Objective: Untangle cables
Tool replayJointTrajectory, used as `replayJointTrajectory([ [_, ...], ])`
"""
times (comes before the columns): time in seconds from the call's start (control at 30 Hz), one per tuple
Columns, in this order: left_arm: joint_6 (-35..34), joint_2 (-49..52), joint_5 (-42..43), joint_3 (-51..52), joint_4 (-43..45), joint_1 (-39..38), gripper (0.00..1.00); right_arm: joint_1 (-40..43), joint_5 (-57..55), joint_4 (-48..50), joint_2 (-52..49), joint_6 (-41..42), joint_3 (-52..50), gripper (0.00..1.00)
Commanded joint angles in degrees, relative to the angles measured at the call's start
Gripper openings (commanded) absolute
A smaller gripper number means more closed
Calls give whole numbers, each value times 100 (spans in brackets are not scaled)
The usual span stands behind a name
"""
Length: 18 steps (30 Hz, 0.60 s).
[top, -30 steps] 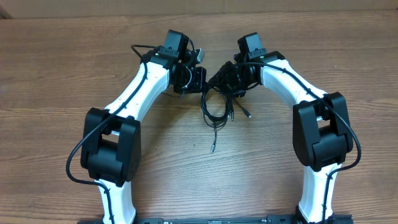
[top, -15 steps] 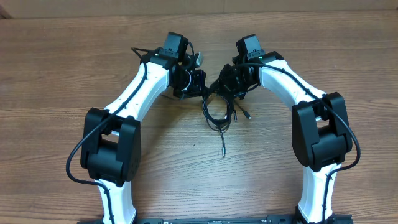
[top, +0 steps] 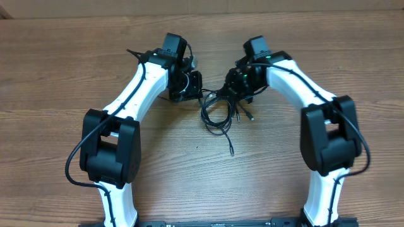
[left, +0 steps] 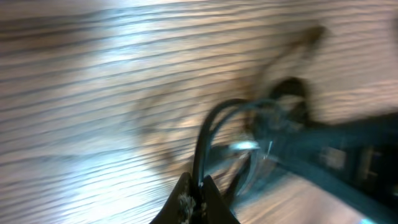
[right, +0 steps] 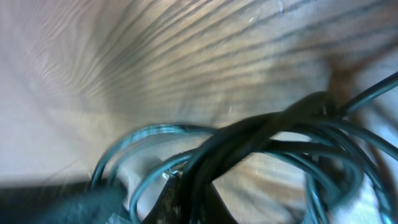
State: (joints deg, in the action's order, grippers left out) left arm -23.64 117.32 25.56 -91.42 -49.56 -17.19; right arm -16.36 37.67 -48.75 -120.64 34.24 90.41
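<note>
Overhead, the thin black cables (top: 216, 115) with small silver-tipped plugs hang as a knot of loops near the middle of the frame, above the brown wood-grain table (top: 57, 82). The left gripper (top: 199, 93) sits at the upper left of the tangle and the right gripper (top: 223, 93) at its upper right, the two near each other. The left wrist view is blurred, but it shows those jaws pressed together on a single strand (left: 204, 140) that rises from between the tips. In the right wrist view a thick twisted bunch (right: 267, 140) of several strands runs down to the bottom edge where the jaws are. They look clamped on the bunch rather than on one cord, though the smear hides how many strands are caught

That is the main risk. Drawing the grippers apart with several strands held on the right would likely cinch the knot tighter instead of opening it. The span between the two grips is short, so a sharp pull could slip the thin strand from the left tips or swing the whole tangle above the table. One loose plug end (top: 232, 151) trails toward the lower middle, and two more plugs (top: 251, 117) lie right of the loops. Any of these could catch in a loop as the cords shift
</note>
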Motion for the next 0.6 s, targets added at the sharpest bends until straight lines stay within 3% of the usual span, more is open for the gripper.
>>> replayJointTrajectory([
  [0.0,146,-107,-693,-22,-109,195,4,232,839,-98,918,-1126,-33,4],
  [0.2,350,-70,-693,142,-153,96,4,326,1869,15,1294,-1163,-35,4],
  [0.47,352,-42,-951,516,-61,66,4,249,-256,-828,1294,-1008,-35,4],
  [0.57,352,-42,-949,592,-72,66,4,236,-562,-922,1294,-1008,-35,4],
])
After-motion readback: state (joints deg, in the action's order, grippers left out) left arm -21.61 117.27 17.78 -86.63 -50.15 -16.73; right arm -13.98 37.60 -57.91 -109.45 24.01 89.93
